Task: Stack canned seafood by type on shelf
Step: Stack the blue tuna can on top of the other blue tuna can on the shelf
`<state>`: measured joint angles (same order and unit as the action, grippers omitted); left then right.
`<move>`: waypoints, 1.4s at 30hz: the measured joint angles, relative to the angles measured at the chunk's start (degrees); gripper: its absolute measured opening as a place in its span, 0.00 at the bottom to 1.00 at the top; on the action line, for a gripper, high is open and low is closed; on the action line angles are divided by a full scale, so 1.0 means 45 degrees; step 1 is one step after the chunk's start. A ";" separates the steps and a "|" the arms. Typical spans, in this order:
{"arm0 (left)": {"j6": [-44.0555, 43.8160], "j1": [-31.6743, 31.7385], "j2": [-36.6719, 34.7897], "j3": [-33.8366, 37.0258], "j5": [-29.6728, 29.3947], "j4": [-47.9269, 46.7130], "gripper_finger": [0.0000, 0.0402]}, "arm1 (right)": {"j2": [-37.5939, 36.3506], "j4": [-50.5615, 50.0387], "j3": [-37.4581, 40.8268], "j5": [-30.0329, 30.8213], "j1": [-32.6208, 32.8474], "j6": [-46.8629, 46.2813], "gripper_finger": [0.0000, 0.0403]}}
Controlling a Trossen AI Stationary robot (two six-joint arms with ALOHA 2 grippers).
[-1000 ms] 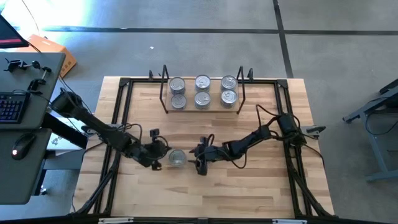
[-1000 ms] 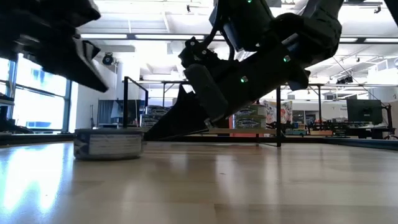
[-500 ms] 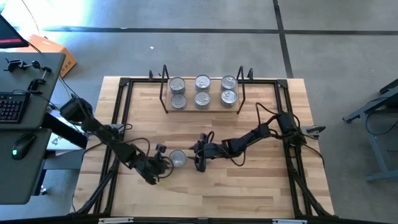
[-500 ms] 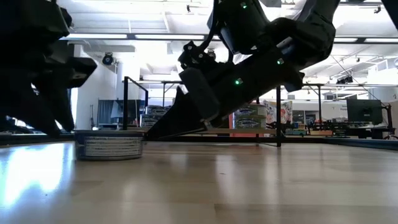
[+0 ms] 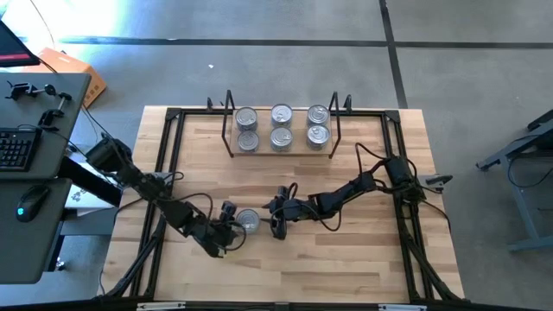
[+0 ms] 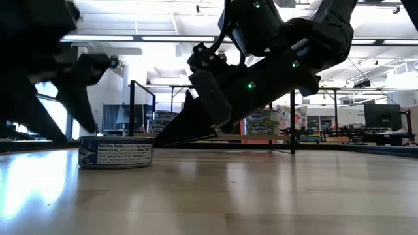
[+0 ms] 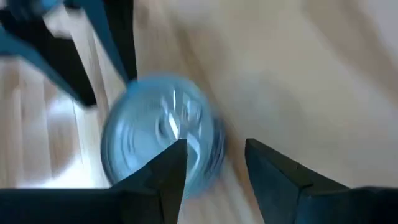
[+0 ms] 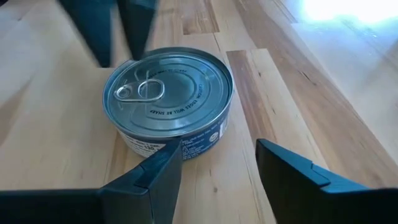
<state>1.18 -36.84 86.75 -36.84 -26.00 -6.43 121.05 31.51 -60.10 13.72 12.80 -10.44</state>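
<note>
A single tin (image 5: 247,220) sits flat on the worktop (image 5: 346,268) near its centre, with six more tins (image 5: 282,126) on the shelf (image 5: 281,149) at twelve o'clock from it. The left tool (image 5: 232,226), fingers apart, is just at the tin's nine o'clock. The right tool (image 5: 278,218), fingers apart and empty, is at its three o'clock.

My work surface is a light wooden tabletop (image 5: 363,259) bordered by a black metal frame (image 5: 169,164). Off its left edge stands a grey desk (image 5: 43,173) carrying a dark keyboard (image 5: 15,149) and a mouse (image 5: 33,200). An orange cardboard box (image 5: 73,69) lies on the grey floor beyond that desk. A grey stand (image 5: 518,155) sits off the right edge.
</note>
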 joint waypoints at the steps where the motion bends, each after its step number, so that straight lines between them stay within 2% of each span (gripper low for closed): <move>1: -0.0004 0.0089 0.0007 0.0090 0.0037 -0.0169 0.38 | -0.0002 0.0000 0.0000 0.0000 0.0000 0.0000 0.49; 4: 0.0211 0.0390 0.0008 0.0315 0.0502 -0.0152 0.32 | -0.0003 0.0001 0.0000 0.0000 0.0000 0.0001 0.49; 7: 0.0459 0.0679 0.0065 0.0318 0.1000 -0.0062 0.22 | -0.0004 0.0114 0.0000 0.0023 0.0102 0.0562 0.49; 9: 0.0472 0.0793 0.0135 0.0317 0.1037 0.0203 0.14 | -0.0010 0.0307 0.0015 0.0470 0.0409 0.1679 0.49; 12: 0.0520 0.0966 0.0197 0.0321 0.1436 0.0977 0.03 | -0.0371 0.0058 0.0014 0.1969 0.0934 0.3141 0.49; 15: 0.0459 0.1234 0.0168 0.0285 0.1243 0.1415 0.03 | -0.1063 -0.0317 -0.0083 0.2793 0.1252 0.4561 0.49; 21: -0.0250 0.1935 0.0110 -0.0445 0.0935 0.1698 0.00 | -0.2100 -0.1937 -0.0060 0.2843 0.1553 0.6423 0.49; 25: -0.0713 0.2261 0.0090 -0.0792 0.0875 0.1701 0.00 | -0.2226 -0.2415 -0.0077 0.2791 0.1601 0.7152 0.53; 29: -0.0854 0.2220 0.0090 -0.0922 0.1346 0.1194 0.03 | -0.2142 -0.2420 -0.0058 0.1933 0.1401 0.6354 0.59; 33: -0.1469 0.2026 0.0090 -0.0932 0.1717 0.0326 0.13 | -0.1872 -0.2285 -0.0058 0.1553 0.1249 0.4767 0.62; 38: -0.2112 0.1889 0.0326 -0.0925 0.0980 -0.1057 0.29 | -0.1485 -0.1463 -0.0058 0.1514 0.1224 0.3974 0.62; 42: -0.1902 0.1899 0.0846 -0.0950 0.0979 -0.1304 0.34 | -0.1376 -0.0879 -0.0058 0.1520 0.1246 0.4068 0.62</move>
<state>-7.38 -28.29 90.56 -41.12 -21.60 -12.30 114.86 27.55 -60.36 20.56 18.40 7.87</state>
